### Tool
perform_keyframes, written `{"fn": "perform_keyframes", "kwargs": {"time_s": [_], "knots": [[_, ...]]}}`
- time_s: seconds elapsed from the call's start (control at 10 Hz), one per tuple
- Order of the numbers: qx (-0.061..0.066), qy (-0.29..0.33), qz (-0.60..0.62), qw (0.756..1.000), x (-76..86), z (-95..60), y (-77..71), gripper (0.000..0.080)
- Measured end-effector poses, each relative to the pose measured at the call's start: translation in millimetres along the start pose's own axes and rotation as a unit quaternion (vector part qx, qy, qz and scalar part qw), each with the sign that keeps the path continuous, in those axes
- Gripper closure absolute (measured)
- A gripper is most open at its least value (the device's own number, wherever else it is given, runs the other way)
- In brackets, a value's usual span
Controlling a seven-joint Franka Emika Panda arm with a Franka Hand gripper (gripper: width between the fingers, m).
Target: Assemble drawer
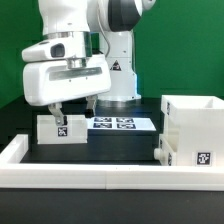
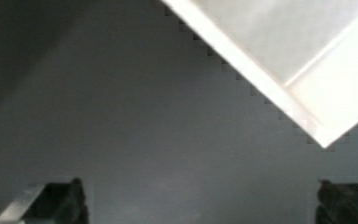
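Note:
My gripper (image 1: 73, 110) is open and empty, hovering over the table just beside a low white drawer box (image 1: 62, 128) with a marker tag on its front, at the exterior view's left. In the wrist view the two dark fingertips (image 2: 51, 203) stand wide apart over the dark table, and a corner of the white box (image 2: 282, 50) shows beyond them, with nothing between the jaws. The large white casing (image 1: 195, 125), open on top and tagged on its front, stands at the exterior view's right. A small low white piece (image 1: 163, 150) sits against its left side.
The marker board (image 1: 115, 123) lies flat on the black table in front of the robot base (image 1: 120, 75). A long low white rail (image 1: 90, 168) runs along the table's front edge and up the left side.

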State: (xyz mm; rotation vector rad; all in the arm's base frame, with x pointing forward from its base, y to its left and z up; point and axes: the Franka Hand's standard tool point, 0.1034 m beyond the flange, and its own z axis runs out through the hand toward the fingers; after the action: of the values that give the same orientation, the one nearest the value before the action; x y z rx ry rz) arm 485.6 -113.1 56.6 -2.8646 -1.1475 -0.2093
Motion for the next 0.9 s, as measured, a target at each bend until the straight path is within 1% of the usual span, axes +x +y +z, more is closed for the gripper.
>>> {"fn": "perform_keyframes", "kwargs": {"time_s": [0.1,0.3,0.4,0.5,0.8,0.9], "knots": [[0.000,0.000,0.064,0.998,-3.3,-3.0,-3.3,0.0150],[0.004,0.000,0.160,0.987,-12.0,-5.1,-10.9,0.0150],[0.003,0.002,0.193,0.981,-17.1,-4.5,-12.8,0.0150],[0.005,0.002,0.208,0.978,-23.1,-2.5,-15.2,0.0150],[0.009,0.005,0.308,0.951,-20.3,-2.0,-16.5,0.0150],[0.009,0.004,0.315,0.949,-20.3,-1.9,-16.6,0.0150]]}}
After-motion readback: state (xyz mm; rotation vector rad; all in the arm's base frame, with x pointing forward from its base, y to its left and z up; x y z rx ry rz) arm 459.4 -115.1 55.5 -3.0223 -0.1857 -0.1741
